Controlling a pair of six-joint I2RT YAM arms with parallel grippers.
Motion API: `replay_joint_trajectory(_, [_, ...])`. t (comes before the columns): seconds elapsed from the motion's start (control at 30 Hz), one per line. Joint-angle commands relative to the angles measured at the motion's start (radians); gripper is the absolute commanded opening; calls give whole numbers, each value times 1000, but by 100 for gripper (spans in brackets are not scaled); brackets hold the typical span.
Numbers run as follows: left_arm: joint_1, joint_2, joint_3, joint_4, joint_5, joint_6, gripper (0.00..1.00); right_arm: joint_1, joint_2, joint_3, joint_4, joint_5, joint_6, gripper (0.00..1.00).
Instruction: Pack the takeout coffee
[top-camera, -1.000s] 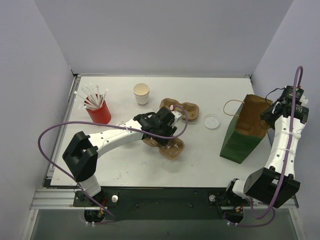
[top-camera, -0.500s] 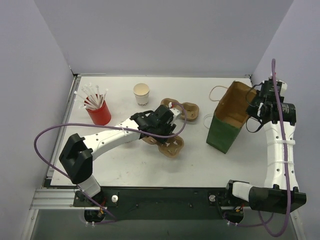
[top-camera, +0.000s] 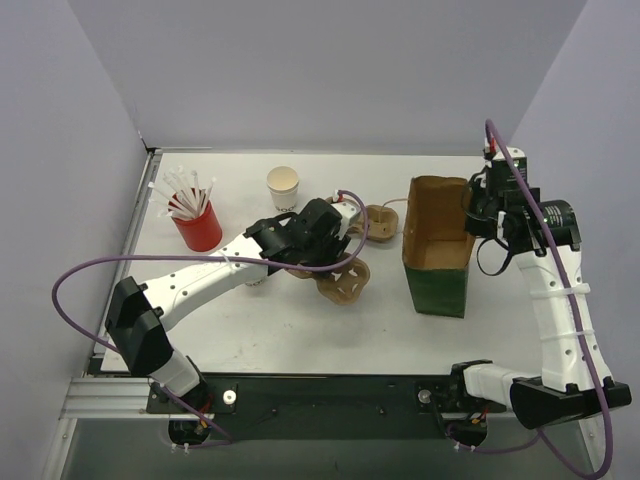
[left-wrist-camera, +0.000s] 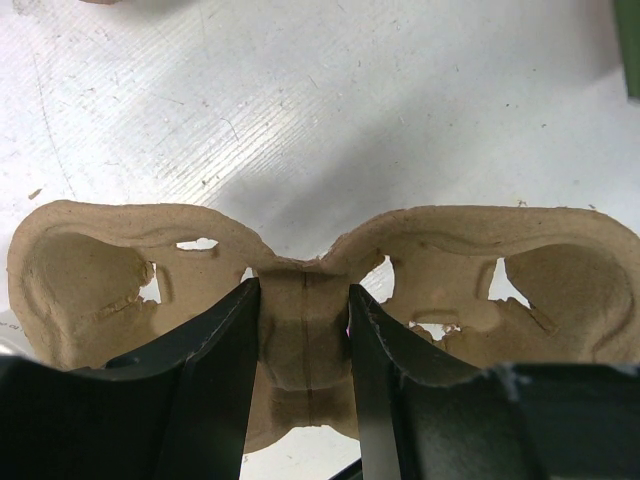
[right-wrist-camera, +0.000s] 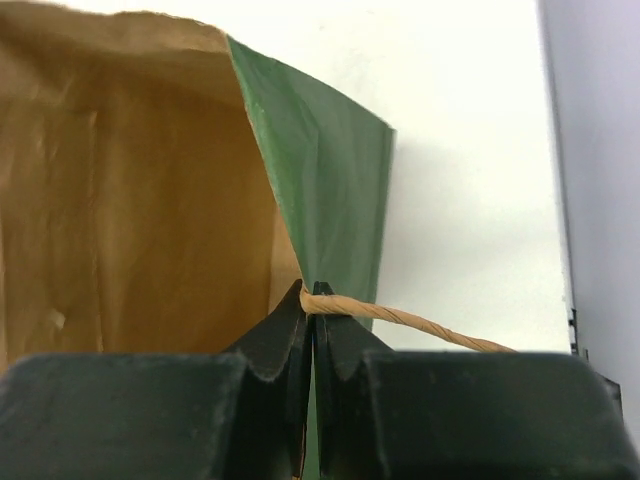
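1. White table (top-camera: 300, 335), walled in pale grey, carries everything; read it from your left.
2. Far left stands a red cup of straws (top-camera: 197, 225), then a lidless white cup (top-camera: 283, 187). Neither is your target.
3. Your left gripper (top-camera: 322, 238) is clamped across the centre ridge of the cardboard cup carrier (left-wrist-camera: 90, 270), one finger on each side.
4. The paper bag (top-camera: 437, 290) stands upright with its mouth open, to the right of the carrier and apart from it.
5. Your right gripper (right-wrist-camera: 313, 292) is pinched fully closed on the bag's twine handle (right-wrist-camera: 430, 322) at the rim.
6. Takeout coffee: no lidded cup shows plainly in any view. You cannot tell where it sits; an arm or the bag may hide it.
7. Expect it to be light, thin-walled and easily crushed, with a lid that can pop off. The best hold is probably around the wall below the lid, squeezed gently and kept upright.
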Motion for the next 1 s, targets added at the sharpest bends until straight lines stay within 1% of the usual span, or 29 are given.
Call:
replay_joint_trajectory(0.0, [0, -33, 47, -26, -29, -9, 47, 25, 0, -14, -35, -128, -46, 0])
replay_joint_trajectory(0.03, [-2, -35, 45, -29, -34, -9, 47, 30, -1, -24, -29, -189, -40, 0])
replay_joint_trajectory(0.1, [0, -35, 45, -31, -37, -9, 48, 40, -4, -42, -13, -230, -40, 0])
replay_joint_trajectory(0.23, [0, -33, 45, -35, -40, -10, 47, 74, -6, -120, 10, -263, -52, 0])
replay_joint_trajectory(0.37, [0, -27, 45, -40, -44, -10, 47, 80, -16, -194, 67, -342, -45, 0])
replay_joint_trajectory(0.43, [0, -23, 45, -40, -44, -10, 47, 85, -15, -211, 76, -341, -39, 0])
replay_joint_trajectory(0.53, [0, -15, 48, -39, -43, -10, 47, 86, -12, -211, 76, -323, -31, 13])
replay_joint_trajectory(0.57, [0, -15, 50, -39, -43, -10, 47, 85, -13, -205, 77, -321, -29, 20])
replay_joint_trajectory(0.63, [0, -10, 51, -43, -43, -10, 47, 86, -16, -196, 71, -310, -16, 25])
replay_joint_trajectory(0.67, [0, -9, 56, -43, -44, -10, 47, 86, -19, -182, 68, -301, -12, 32])
replay_joint_trajectory(0.77, [0, -9, 62, -45, -46, -10, 47, 85, -16, -154, 50, -266, -6, 41])
replay_joint_trajectory(0.97, [0, -9, 67, -54, -52, -9, 47, 85, -24, -82, 36, -234, 24, 42])
